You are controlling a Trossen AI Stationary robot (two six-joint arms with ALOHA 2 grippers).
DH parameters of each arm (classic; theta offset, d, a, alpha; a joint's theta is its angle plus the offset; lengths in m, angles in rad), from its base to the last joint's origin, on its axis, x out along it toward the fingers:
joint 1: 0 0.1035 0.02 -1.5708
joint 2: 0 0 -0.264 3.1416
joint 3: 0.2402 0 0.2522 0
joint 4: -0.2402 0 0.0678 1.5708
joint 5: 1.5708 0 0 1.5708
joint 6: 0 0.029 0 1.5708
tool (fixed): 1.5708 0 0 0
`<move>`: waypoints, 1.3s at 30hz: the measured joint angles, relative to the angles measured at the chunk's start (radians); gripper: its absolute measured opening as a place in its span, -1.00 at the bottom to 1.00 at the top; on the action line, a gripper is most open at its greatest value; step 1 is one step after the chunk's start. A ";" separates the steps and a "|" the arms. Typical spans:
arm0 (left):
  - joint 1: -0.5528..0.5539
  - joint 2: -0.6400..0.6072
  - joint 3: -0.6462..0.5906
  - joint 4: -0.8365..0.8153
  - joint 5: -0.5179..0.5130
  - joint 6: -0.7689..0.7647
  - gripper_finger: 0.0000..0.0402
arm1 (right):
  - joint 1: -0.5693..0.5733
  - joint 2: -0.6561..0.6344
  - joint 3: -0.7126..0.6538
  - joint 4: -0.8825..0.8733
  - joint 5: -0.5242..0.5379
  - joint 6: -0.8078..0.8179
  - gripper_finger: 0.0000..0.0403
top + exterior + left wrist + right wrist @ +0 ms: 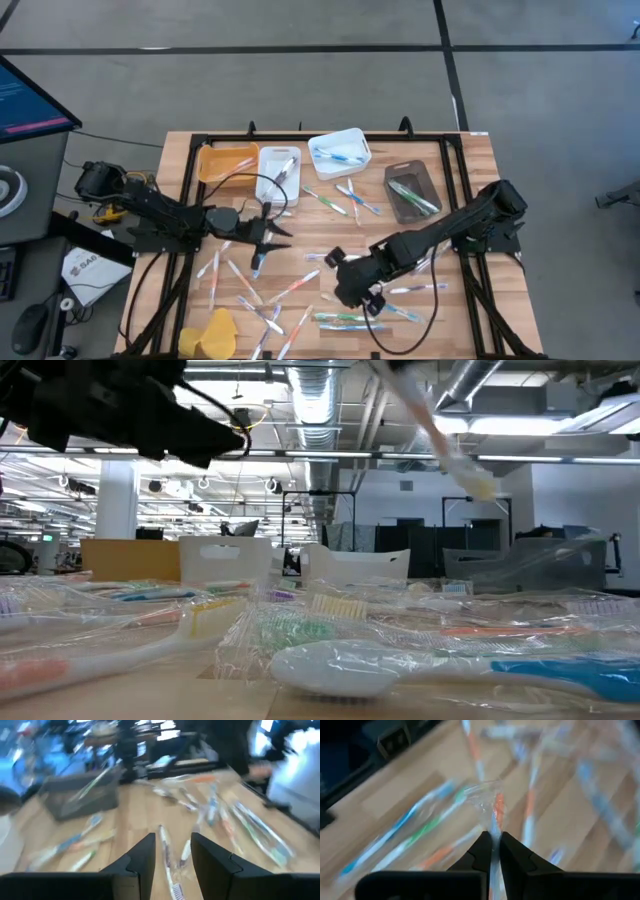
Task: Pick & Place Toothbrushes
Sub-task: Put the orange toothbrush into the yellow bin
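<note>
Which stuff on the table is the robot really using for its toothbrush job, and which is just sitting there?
For the job:
- thin plastic-wrapped toothbrushes scattered on the wooden table
- orange-and-white wrapped toothbrush pinched in the right gripper
- white toothbrush on the table in front of the left gripper
- rectangular orange, white and dark bins

Just lying about:
- yellow cloth-like lump
- black computer mouse
</note>
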 joint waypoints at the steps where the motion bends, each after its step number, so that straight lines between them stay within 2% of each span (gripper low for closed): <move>1: -0.012 0.007 0.000 0.013 0.009 0.042 -0.42 | -0.004 0.000 0.001 0.034 -0.006 -0.032 -0.91; 5: -0.039 0.071 0.000 0.149 0.024 0.088 -0.42 | -0.024 0.000 0.005 0.113 -0.047 -0.109 -0.91; 11: -0.039 0.222 0.003 0.338 0.022 0.080 -0.42 | -0.052 -0.001 0.005 0.146 -0.072 -0.127 -0.90; 15: -0.039 0.332 0.054 0.385 0.016 0.088 -0.40 | -0.056 -0.001 0.005 0.188 -0.120 -0.163 -0.92; 20: -0.039 0.432 0.152 0.390 -0.052 0.079 -0.29 | -0.055 -0.001 0.005 0.200 -0.128 -0.176 -0.90; 27: -0.040 0.454 0.177 0.395 -0.054 0.044 -0.20 | -0.047 -0.001 0.005 0.200 -0.129 -0.176 -0.91; 30: -0.040 0.454 0.177 0.394 0.003 0.031 -0.20 | -0.046 -0.001 0.005 0.200 -0.130 -0.176 -0.90; 39: -0.039 0.454 0.177 0.388 0.023 0.127 -0.20 | -0.047 -0.001 0.005 0.200 -0.130 -0.177 -0.91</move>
